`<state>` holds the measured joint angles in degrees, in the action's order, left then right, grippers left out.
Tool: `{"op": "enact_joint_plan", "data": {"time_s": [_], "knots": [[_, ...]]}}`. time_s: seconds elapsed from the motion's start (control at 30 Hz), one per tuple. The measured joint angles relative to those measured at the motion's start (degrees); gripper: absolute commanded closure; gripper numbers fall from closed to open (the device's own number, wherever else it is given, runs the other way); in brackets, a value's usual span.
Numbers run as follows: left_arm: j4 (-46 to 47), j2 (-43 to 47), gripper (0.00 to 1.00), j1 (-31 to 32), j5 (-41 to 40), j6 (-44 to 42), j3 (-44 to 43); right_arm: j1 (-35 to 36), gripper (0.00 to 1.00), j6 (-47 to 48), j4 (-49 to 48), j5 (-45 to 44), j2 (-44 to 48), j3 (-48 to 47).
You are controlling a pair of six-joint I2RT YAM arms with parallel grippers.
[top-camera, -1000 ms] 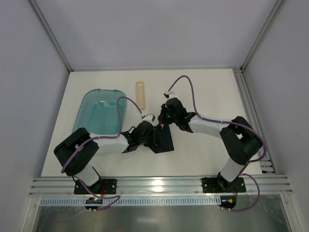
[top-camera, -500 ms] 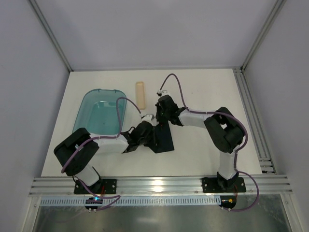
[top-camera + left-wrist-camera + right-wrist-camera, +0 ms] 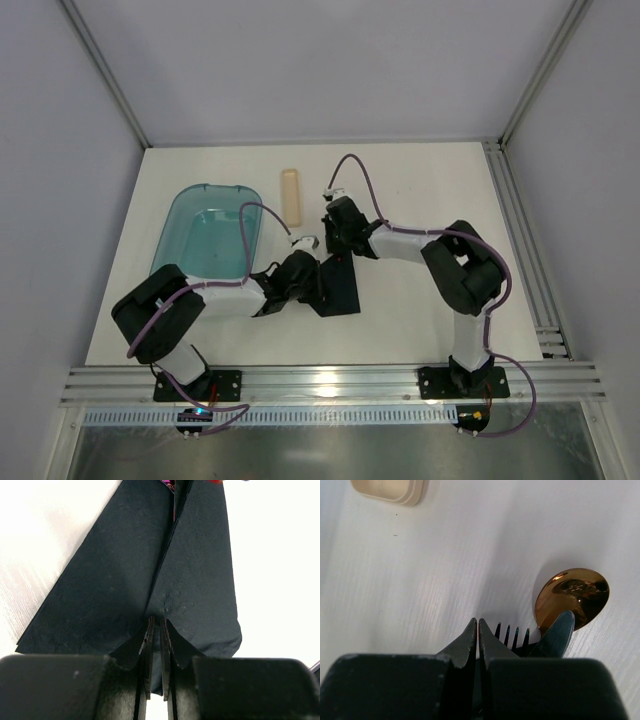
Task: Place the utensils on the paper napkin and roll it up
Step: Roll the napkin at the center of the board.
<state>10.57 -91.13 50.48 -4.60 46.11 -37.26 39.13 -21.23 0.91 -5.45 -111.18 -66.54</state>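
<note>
A: Where does the paper napkin (image 3: 105, 580) sit?

B: At the centre of the overhead view, dark navy on the white table (image 3: 430, 180), right of the teal tub (image 3: 178, 215) and below the beige block (image 3: 290, 195). In the left wrist view it fills the middle of the frame, folded over itself, with a crease running up to the top edge.

A: And the left gripper (image 3: 156, 630)?

B: Nearly closed. Its jaws are narrow and pinch a raised ridge of the sheet at bottom centre.

A: The right gripper (image 3: 478, 627)?

B: Its jaws are pressed together at lower centre of its own view, with nothing visible between them. Just right of them the spoon (image 3: 575, 590) shows its copper bowl and the fork (image 3: 512, 632) its tines, at lower right. The handles are hidden under the gripper, so I cannot tell how much of them rests on the napkin.

A: How will these handle?

B: I judge the napkin light, limp and easy to tear. It will crease wherever it is pinched and may spring open if released. It is best taken at an edge or along the fold, with a shallow pinch. The metal pieces look stiff, smooth and slippery, so they could slide out of a loose roll. Take them across the narrow handle, not the polished bowl.
</note>
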Motion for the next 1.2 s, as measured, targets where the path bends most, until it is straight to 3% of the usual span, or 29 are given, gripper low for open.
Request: {"op": "enact_joint_plan", "data": {"time_s": [0.47,0.77,1.2], "knots": [[0.0,0.0,0.87,0.0,-0.09,0.24,0.04,3.41,0.96,-5.35,3.13,1.44,15.76,8.35],[-0.04,0.0,0.87,0.0,-0.15,0.26,0.07,8.11,0.96,-9.33,5.77,-1.16,16.31,14.71],[-1.46,0.02,0.86,0.02,-0.39,0.28,-0.59,9.97,0.96,-10.69,5.73,-4.96,15.26,15.67]]}}
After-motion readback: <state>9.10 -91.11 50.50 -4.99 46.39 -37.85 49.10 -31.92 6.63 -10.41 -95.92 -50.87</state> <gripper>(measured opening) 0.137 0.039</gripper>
